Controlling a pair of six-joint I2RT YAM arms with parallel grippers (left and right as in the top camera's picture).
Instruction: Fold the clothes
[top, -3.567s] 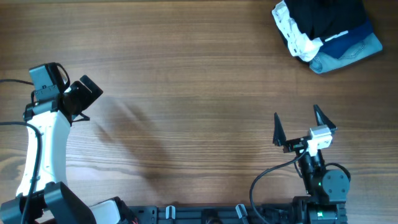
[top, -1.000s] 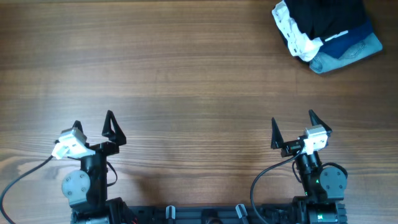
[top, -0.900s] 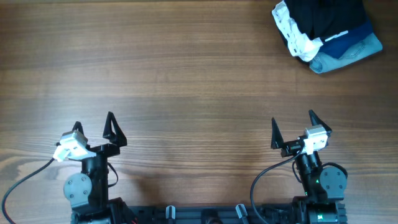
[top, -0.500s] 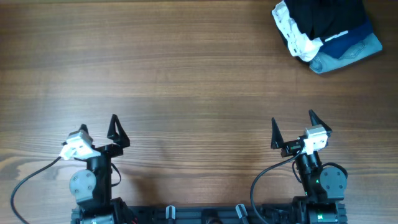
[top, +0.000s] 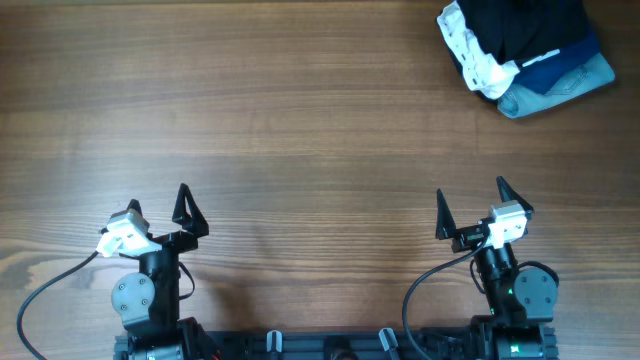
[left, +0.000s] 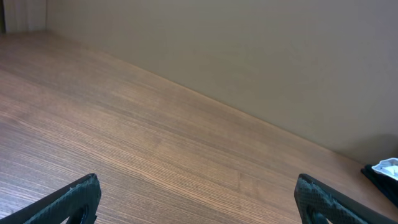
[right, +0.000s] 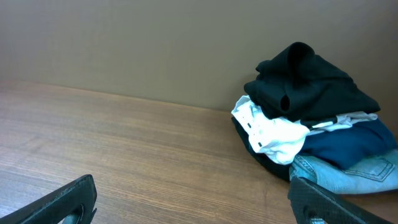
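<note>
The black garment (top: 522, 22) lies bunched on top of a pile at the table's far right corner; it also shows in the right wrist view (right: 308, 84). My left gripper (top: 158, 203) is open and empty near the front left edge; its fingertips frame bare wood in the left wrist view (left: 199, 199). My right gripper (top: 470, 201) is open and empty near the front right edge, far short of the pile; it also shows in the right wrist view (right: 199, 199).
Under the black garment lie a white garment (top: 473, 55) (right: 268, 130), a dark blue piece (right: 342, 146) and a light-blue denim piece (top: 560, 85) (right: 348, 174). A wall rises behind the table's far edge (left: 249, 56).
The left arm swung from the far left side down to the front edge and settled with its gripper open. The right arm and the pile have barely moved.
</note>
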